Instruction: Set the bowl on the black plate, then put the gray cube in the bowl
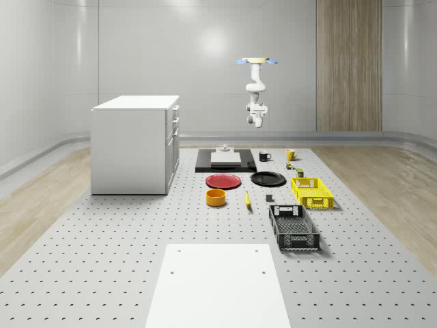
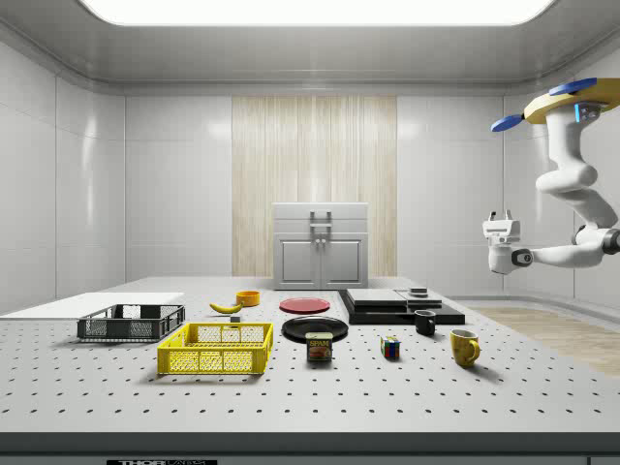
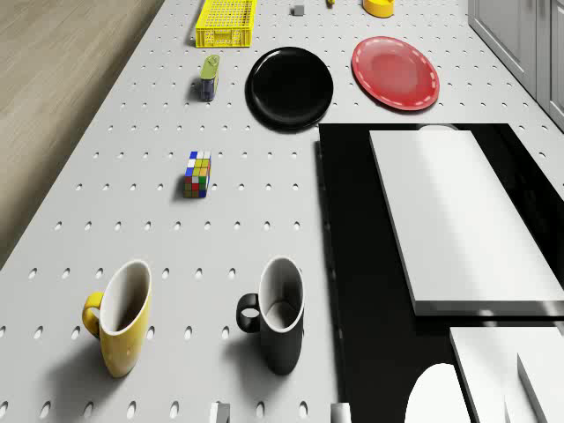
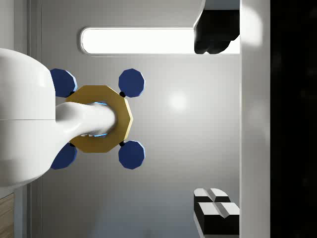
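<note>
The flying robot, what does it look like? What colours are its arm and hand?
The drone has a flat golden-yellow body with round blue rotors at its corners. Beneath it hangs a smooth, glossy white arm made of rounded, tube-like segments with bulgy joints. The hand at the arm's end is white too, a blocky piece with small dark details. No loose cables or markings can be made out.

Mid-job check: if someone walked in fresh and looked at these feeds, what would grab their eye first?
First the drone, hovering high above the table's far end beyond the black slab, its white arm hanging down. Next the colours on the perforated table: a red plate beside the black plate, the orange-yellow bowl in front of the red plate, and a yellow basket at the whole-scene view's right.
</note>
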Available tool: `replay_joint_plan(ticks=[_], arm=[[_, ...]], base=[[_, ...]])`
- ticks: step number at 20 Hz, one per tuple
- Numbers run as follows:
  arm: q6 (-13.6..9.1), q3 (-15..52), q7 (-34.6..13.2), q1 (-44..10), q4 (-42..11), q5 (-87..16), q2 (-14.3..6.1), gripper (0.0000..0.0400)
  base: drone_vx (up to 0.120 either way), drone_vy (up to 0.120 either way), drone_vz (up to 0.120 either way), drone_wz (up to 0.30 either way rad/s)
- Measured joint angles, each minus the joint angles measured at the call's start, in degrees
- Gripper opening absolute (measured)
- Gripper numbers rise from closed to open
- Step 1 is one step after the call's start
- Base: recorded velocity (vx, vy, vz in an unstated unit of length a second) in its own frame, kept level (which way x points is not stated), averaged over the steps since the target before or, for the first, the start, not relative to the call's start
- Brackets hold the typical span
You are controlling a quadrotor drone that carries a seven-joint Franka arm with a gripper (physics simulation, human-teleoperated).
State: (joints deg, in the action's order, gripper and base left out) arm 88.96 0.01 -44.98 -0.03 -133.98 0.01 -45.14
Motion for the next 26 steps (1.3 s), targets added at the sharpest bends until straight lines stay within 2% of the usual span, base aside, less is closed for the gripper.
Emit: replay_joint_plan(ticks=[6, 12, 14, 20, 26], arm=[[-5.6, 0.1, 0.1, -0.2, 7.3, 0.1, 1.4, 0.04], [-9.3, 0.1, 0.1, -0.3, 13.5, 0.1, 3.7, 0.04], [-10.0, 0.2, 0.1, -0.3, 14.8, 0.1, 4.2, 0.04], [-10.8, 0.2, 0.2, -0.3, 16.6, 0.1, 4.8, 0.04], [-10.9, 0.2, 0.2, -0.4, 16.9, 0.1, 4.9, 0.04]], base=[[0.0, 0.0, 0.0, 0.0], [0.0, 0.0, 0.0, 0.0], [0.0, 0.0, 0.0, 0.0], [0.12, 0.0, 0.0, 0.0], [0.12, -0.113, 0.0, 0.0]])
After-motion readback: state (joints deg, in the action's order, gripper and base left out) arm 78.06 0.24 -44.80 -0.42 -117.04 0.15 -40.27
